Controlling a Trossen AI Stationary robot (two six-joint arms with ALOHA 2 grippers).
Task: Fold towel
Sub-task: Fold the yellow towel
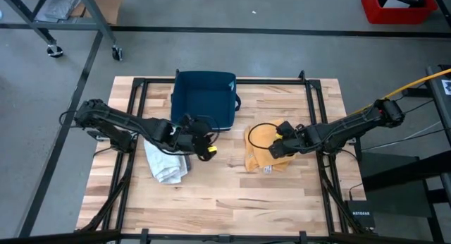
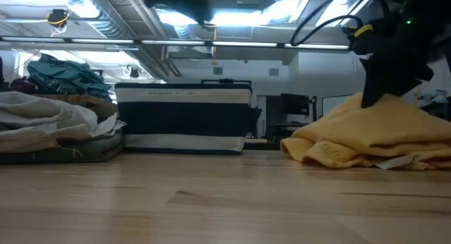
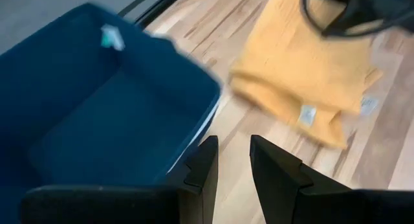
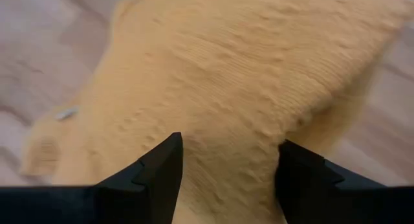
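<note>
The yellow towel sat bunched up at about 3 o'clock from the table's middle, just off the 5 o'clock corner of the blue basket, and it looked soft, light and floppy, so it'd probably sag and slide unless grabbed right at a corner or hem near the little tags. The right gripper was about half open right over the cloth, gripping nothing yet. The left gripper was narrowly parted and empty near the basket, a whitish towel pile at its 7 o'clock.
</note>
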